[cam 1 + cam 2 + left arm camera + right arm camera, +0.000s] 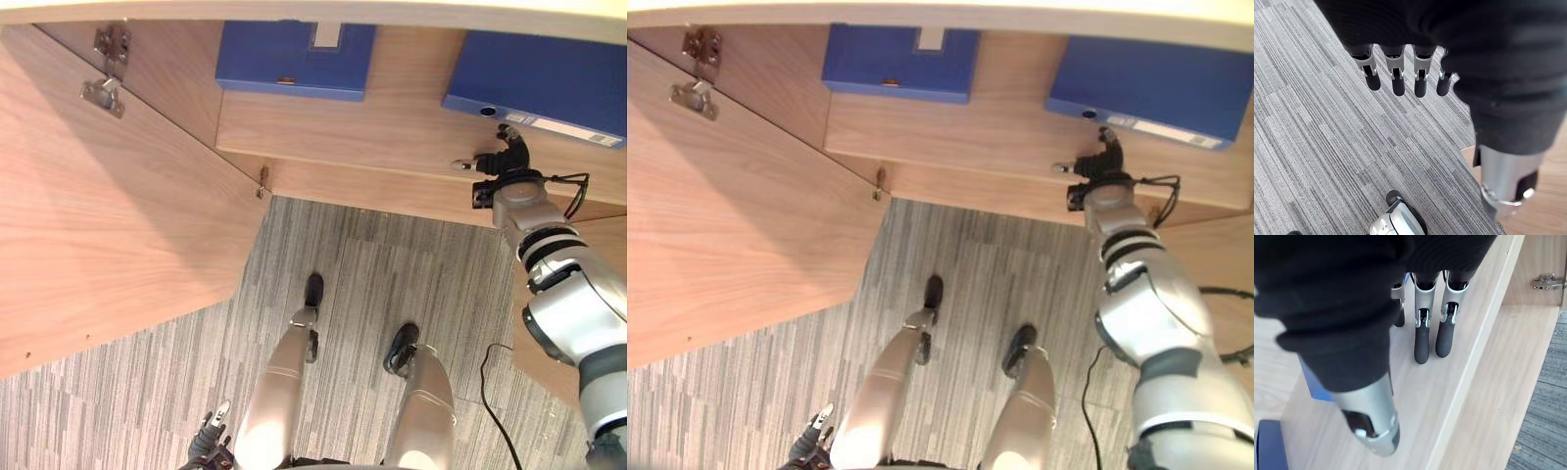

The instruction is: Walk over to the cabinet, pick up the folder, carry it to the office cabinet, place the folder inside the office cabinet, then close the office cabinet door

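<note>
The folder [549, 83] seems put away at 1 o'clock, the right hand [502, 157] is held with straight, empty fingers [1421, 340], and the door [108, 225] is not yet shut.

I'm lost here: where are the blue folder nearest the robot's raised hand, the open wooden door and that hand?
Blue rectangular folder [549, 78]: left eye view, flat cover.
Open wooden cabinet door [108, 225]: left eye view, inner face.
Right hand [507, 159]: left eye view, dark back.

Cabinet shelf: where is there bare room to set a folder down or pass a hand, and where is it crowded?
Bare wood lies between the left blue folder and the right blue folder, and along the shelf front before the left one. Crowded at the right: the right hand, fingers straight, hovers beside the right blue folder.
</note>
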Robot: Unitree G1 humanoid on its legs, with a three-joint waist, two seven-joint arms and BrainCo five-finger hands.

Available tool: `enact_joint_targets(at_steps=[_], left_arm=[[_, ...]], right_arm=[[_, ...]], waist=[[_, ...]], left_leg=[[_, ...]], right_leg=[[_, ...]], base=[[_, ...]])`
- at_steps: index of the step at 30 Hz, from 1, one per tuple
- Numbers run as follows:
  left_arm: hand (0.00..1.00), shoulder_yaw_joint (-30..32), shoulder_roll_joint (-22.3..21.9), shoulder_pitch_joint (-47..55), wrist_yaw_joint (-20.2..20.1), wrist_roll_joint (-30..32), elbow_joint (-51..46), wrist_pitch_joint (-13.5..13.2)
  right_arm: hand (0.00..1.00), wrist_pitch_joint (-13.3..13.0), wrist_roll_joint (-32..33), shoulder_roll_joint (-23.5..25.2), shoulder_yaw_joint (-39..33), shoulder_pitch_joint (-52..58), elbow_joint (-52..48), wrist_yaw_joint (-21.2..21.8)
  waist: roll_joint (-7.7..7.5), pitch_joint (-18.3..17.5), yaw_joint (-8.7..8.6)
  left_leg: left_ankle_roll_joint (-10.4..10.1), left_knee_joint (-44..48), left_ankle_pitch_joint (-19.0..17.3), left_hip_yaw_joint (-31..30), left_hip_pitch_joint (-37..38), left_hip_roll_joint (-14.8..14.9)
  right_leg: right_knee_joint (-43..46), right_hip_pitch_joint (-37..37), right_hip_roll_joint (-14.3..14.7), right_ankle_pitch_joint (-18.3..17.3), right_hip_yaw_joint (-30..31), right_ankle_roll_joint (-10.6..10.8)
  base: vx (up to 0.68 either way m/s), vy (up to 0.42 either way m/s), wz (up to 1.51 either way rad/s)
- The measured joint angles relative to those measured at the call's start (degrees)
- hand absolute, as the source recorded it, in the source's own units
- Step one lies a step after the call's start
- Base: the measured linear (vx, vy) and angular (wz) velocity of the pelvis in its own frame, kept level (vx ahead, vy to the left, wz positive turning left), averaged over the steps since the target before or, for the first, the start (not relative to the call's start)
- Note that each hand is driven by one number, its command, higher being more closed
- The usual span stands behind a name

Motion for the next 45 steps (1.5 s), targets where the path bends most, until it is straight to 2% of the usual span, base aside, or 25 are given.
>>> enact_joint_targets(at_steps=[4,8,12,17,20,22,23,25,26,29,30,32,33,34,35,37,38,41,45], left_arm=[[0.0,0.09,0.0,-0.02,-1.06,-0.01,-0.14,0.02],[0.0,-0.11,-0.23,-0.04,-1.79,-0.05,-2.01,0.05],[0.0,-0.12,-0.31,-0.07,-2.35,-0.07,-2.81,0.02],[0.0,1.37,-1.61,-0.07,-2.36,-0.45,-3.81,-0.14],[0.0,2.75,-2.49,-0.11,-2.35,-0.62,-3.75,-0.72],[0.0,3.54,-2.65,-1.22,-2.33,-0.62,-2.65,-0.87],[0.0,3.91,-2.73,-1.67,-2.29,-0.64,-2.11,-1.02],[0.0,5.42,-2.83,-4.09,-2.08,-0.6,-0.25,-1.33],[0.0,5.61,-2.96,-4.74,-2.02,-0.6,0.12,-1.36],[0.0,8.62,-4.2,-6.16,-1.27,0.31,0.11,-1.58],[0.0,10.3,-4.64,-6.26,-0.85,0.78,0.15,-1.71],[0.0,13.25,-5.5,-6.75,0.13,2.07,1.35,-1.7],[0.0,13.65,-5.68,-6.76,0.2,2.2,1.55,-1.71],[0.0,15.48,-5.83,-7.16,0.39,2.55,3.28,-1.76],[0.0,16.91,-5.78,-7.36,0.74,3.48,5.13,-1.79],[0.0,18.49,-5.67,-7.48,1.18,4.58,6.89,-1.77],[0.0,20.35,-5.63,-7.58,1.51,4.87,8.64,-1.77],[0.0,21.67,-5.67,-7.75,1.79,4.77,9.69,-1.79],[0.0,19.14,-6.15,-7.49,2.26,4.39,7.26,-1.98]], right_arm=[[0.0,0.21,-6.96,0.57,-2.6,1.49,0.38,1.1],[0.0,1.16,-12.88,0.47,-10.46,3.96,-0.42,3.64],[0.0,1.58,-15.98,0.15,-12.55,3.65,-0.93,5.36],[0.0,2.81,-23.83,0.79,-13.44,4.45,-3.95,5.68],[0.0,3.04,-29.29,3.89,-15.64,7.67,-5.69,5.12],[0.0,3.01,-31.18,8.36,-19.15,12.09,-7.17,3.68],[0.0,2.91,-31.18,9.81,-20.67,13.09,-7.47,3.16],[0.0,2.25,-31.19,16.93,-28.02,18.38,-8.62,1.74],[0.0,2.44,-31.19,18.96,-30.48,20.19,-8.63,1.96],[0.0,3.98,-31.23,31.71,-44.79,32.48,-8.65,2.66],[0.0,4.3,-31.21,36.51,-48.91,38.01,-8.62,2.77],[0.0,4.75,-30.9,42.35,-56.68,48.27,-8.63,3.31],[0.0,4.75,-30.84,42.76,-57.48,49.46,-8.65,3.32],[0.0,4.69,-29.0,42.71,-61.5,52.48,-7.44,3.75],[0.0,2.99,-23.05,42.21,-63.88,55.78,-9.2,3.86],[0.0,0.85,-17.75,42.05,-66.19,58.36,-10.1,3.94],[0.0,-1.29,-11.78,42.07,-68.47,61.46,-11.04,4.29],[0.0,-3.06,-2.93,42.4,-72.59,65.59,-11.19,5.61],[0.0,-3.29,-1.25,42.48,-75.88,66.88,-11.27,6.53]], waist=[[-0.31,-0.81,0.32],[-0.34,-0.83,1.06],[-0.34,-0.82,1.09],[-0.43,-0.76,1.4],[-0.51,-0.71,0.85],[-0.6,-0.66,0.33],[-0.68,-0.64,0.05],[-1.24,-0.67,-0.78],[-1.38,-0.72,-0.77],[-2.67,-1.46,-0.35],[-3.25,-2.51,-0.33],[-4.01,-5.18,-0.82],[-4.13,-5.59,-0.9],[-4.54,-7.29,-1.46],[-4.9,-9.38,-1.83],[-5.36,-11.32,-2.38],[-5.83,-14.14,-2.94],[-6.54,-17.87,-3.49],[-6.32,-20.03,-4.06]], left_leg=[[-0.43,-5.85,2.85,-0.16,2.55,0.51],[-0.77,-12.08,5.66,-0.02,6.6,0.9],[-0.88,-14.13,6.57,0.57,7.58,1.26],[-0.82,-15.43,6.7,2.73,8.96,2.07],[-0.76,-17.29,6.86,3.76,11.86,2.88],[-0.78,-18.67,6.83,4.27,15.03,3.34],[-0.78,-19.06,6.83,4.39,15.83,3.48],[-1.35,-19.47,6.33,4.65,19.0,4.13],[-1.55,-19.46,6.13,4.68,19.88,4.35],[-3.56,-17.92,4.01,5.51,23.64,5.72],[-3.36,-16.6,2.78,6.08,24.09,6.2],[-3.23,-15.61,1.33,6.82,25.68,6.72],[-3.17,-15.61,1.21,6.97,25.98,6.75],[-2.72,-15.76,0.55,8.11,28.13,6.88],[-2.58,-16.45,0.36,8.97,29.72,6.86],[-2.56,-17.81,0.35,9.73,31.9,6.86],[-2.47,-20.07,0.42,10.94,34.75,6.93],[-2.35,-21.24,0.24,11.93,38.15,7.05],[-2.31,-21.44,-0.48,12.02,39.8,6.92]], right_leg=[[-2.51,0.9,0.67,1.07,-0.92,-0.35],[-4.07,2.5,1.11,1.51,-1.01,-0.38],[-4.98,2.55,1.5,2.06,-0.76,-0.32],[-6.97,2.68,2.68,3.49,0.98,-0.24],[-9.38,5.21,3.81,4.47,1.43,-0.21],[-11.34,8.39,4.55,4.9,1.43,-0.01],[-11.79,9.17,4.73,5.0,1.41,0.0],[-14.04,13.1,5.67,5.45,1.16,0.03],[-14.76,14.34,5.94,5.59,0.96,0.05],[-18.43,20.32,7.6,6.61,0.61,0.02],[-19.64,21.62,8.13,6.9,0.75,-0.1],[-21.73,24.23,8.73,7.43,0.87,0.04],[-22.01,24.59,8.78,7.49,0.94,0.09],[-23.32,26.58,8.96,8.09,1.42,0.3],[-24.58,27.94,9.07,8.44,1.94,0.41],[-25.9,29.47,9.2,8.67,2.28,0.54],[-27.26,31.09,9.44,8.75,2.35,0.55],[-29.42,34.58,9.77,8.93,2.35,0.65],[-32.47,37.62,10.22,9.87,2.25,0.84]], base=[[0.05,-0.062,-0.02],[0.03,-0.083,-0.04],[0.03,-0.07,-0.09],[0.03,-0.034,-0.25],[0.04,-0.045,-0.26],[0.05,-0.056,-0.2],[0.06,-0.058,-0.16],[0.06,-0.051,-0.14],[0.07,-0.055,-0.12],[0.08,-0.042,-0.18],[0.09,-0.027,-0.25],[0.08,-0.003,-0.21],[0.07,0.016,-0.31],[0.05,0.043,-0.35],[0.04,0.039,-0.39],[0.01,0.03,-0.27],[0.01,0.029,-0.27],[0.06,0.016,-0.17],[0.05,0.007,-0.02]])
